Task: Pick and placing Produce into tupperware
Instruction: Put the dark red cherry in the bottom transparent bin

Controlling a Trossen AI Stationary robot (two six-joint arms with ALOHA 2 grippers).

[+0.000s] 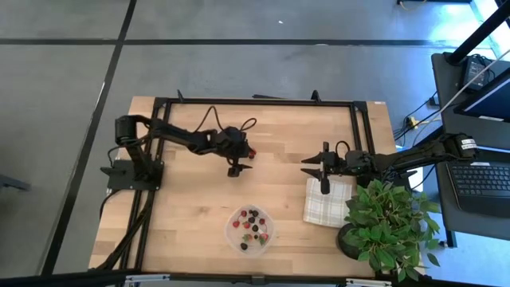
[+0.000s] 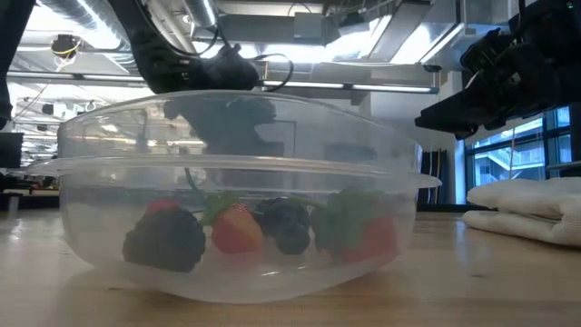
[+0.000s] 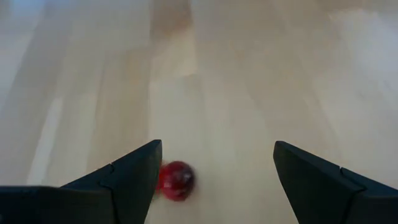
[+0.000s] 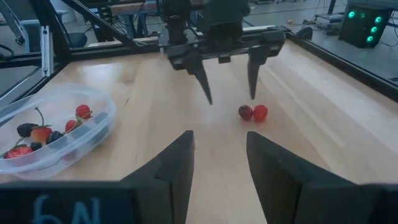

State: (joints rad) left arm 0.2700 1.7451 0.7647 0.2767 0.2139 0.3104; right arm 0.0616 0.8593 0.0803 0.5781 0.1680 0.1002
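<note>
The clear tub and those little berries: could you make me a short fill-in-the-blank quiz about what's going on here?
1. Most of the produce lies inside the ___, a tupperware.
2. The left tool hangs with its fingers ___ by two loose berries on the table.
3. The right tool waits above a folded white checked ___.

Missing words: clear round container; open; cloth

Pale handwritten marks (image 4: pixel 60 210) on the right tool's dark body read roughly "6N"; nothing else legible.
</note>
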